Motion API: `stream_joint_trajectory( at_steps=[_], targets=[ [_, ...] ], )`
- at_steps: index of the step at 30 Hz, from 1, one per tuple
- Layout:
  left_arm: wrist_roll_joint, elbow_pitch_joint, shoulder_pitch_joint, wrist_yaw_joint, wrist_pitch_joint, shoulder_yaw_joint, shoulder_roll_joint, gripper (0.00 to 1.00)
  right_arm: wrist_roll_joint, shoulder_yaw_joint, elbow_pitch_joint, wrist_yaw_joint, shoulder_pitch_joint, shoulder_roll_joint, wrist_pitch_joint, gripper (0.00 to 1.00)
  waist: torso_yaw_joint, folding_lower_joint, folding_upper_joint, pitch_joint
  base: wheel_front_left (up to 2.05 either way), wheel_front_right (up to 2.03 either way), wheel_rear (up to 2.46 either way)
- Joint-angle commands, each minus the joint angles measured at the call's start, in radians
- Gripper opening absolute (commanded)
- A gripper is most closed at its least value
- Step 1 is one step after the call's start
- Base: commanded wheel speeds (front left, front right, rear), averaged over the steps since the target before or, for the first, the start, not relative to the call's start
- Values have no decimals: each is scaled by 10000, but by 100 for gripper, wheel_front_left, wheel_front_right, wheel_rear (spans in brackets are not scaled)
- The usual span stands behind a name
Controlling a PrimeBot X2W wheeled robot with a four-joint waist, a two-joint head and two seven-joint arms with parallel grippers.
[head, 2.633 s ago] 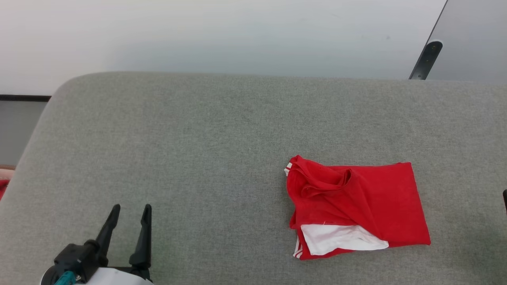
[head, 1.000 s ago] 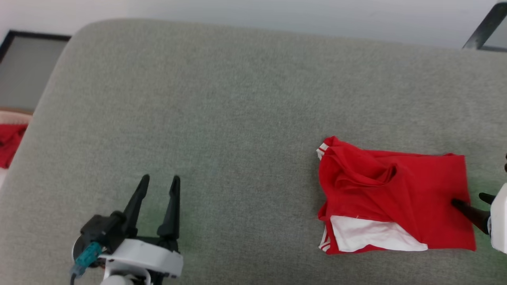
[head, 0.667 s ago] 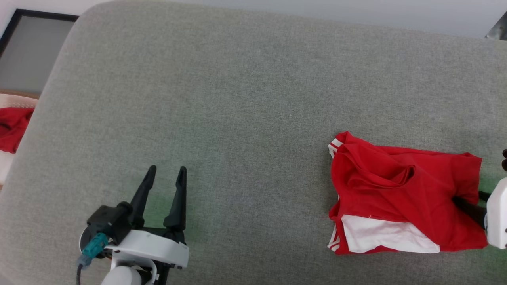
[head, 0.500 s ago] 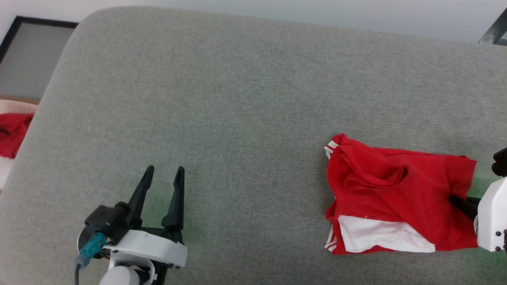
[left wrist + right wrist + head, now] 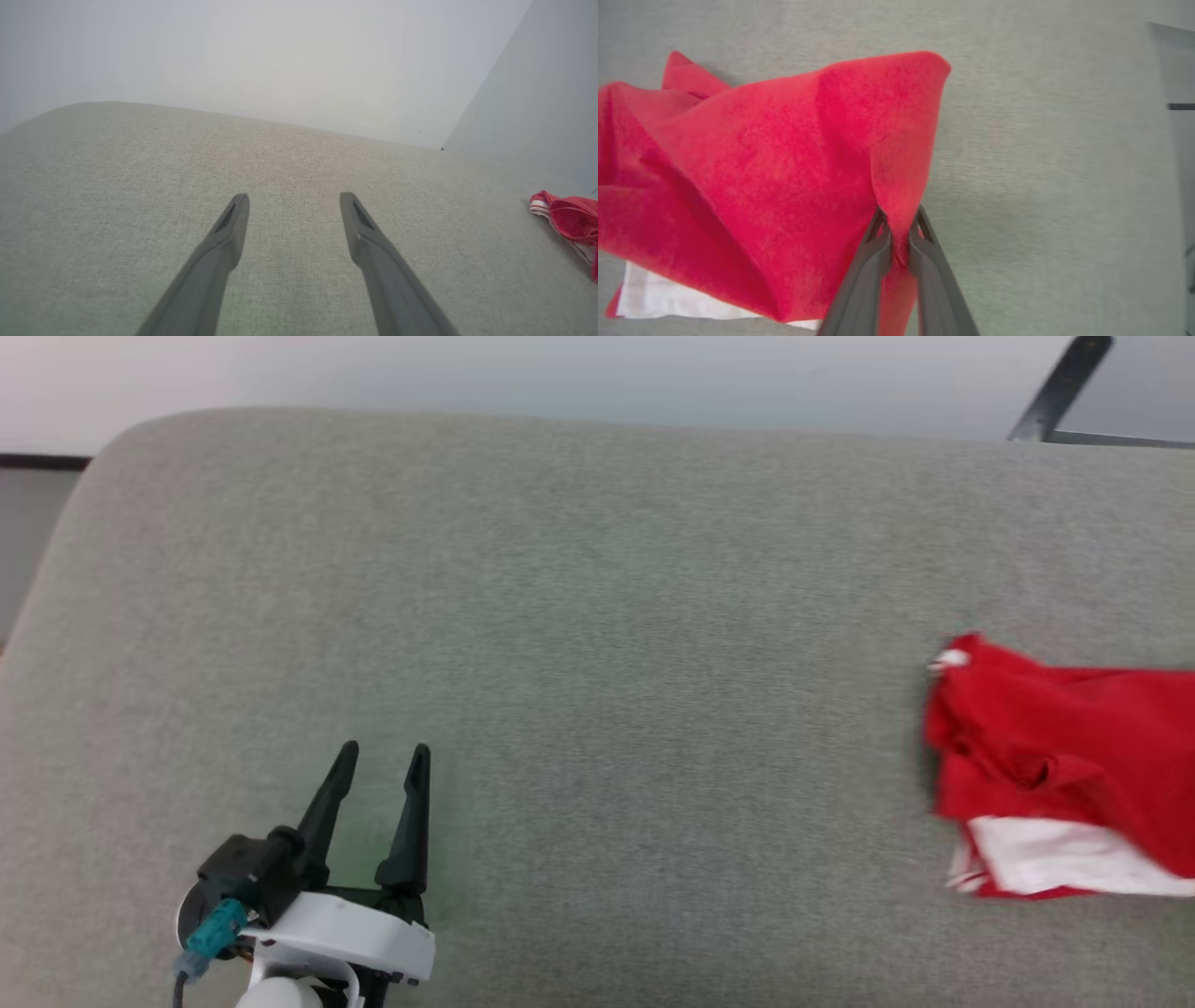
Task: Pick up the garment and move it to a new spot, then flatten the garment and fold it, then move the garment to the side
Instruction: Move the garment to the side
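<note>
The garment [image 5: 1064, 747], red with a white panel and striped trim, lies bunched at the right edge of the head view, partly cut off. In the right wrist view my right gripper [image 5: 899, 219] is shut on a pinched fold of the garment [image 5: 775, 163], and the cloth rises in a ridge above the grey surface. My left gripper [image 5: 383, 761] stands open at the lower left over bare grey surface, far from the garment. The left wrist view shows the same open fingers [image 5: 224, 242] and the garment [image 5: 567, 219] at the far right.
The grey fabric surface [image 5: 560, 616] spreads wide, with its rounded corner at the far left. A pale wall stands behind it. A dark bar [image 5: 1060, 383] leans at the top right.
My right gripper has shut on the garment's right side and the cloth there has lifted into a ridge. The head view has swung right. The left gripper has stayed open.
</note>
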Motion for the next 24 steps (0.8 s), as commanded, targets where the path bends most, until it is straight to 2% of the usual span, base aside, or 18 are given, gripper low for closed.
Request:
stream_joint_trajectory(
  at_steps=[1,5,10,24],
  targets=[
    [96,-2,0,-43,-7,-29,35,100,-17,-400,224,-11,5,-131,-167,0,-358,0,-1,14,0,0,0],
    [115,22,-185,-64,-4,-121,129,100,-366,-1196,753,-11,-233,-574,-576,0,-562,0,-1,154,0,0,0],
    [72,13,-317,-82,-3,-119,228,100,-902,-1625,1048,-11,-447,-759,-1070,0,-725,0,-1,356,0,0,0],
    [6,72,-571,-72,-3,-182,400,100,-2214,-1527,1854,-10,-1211,-176,-2473,0,-858,0,-1,708,0,0,0]
  ],
)
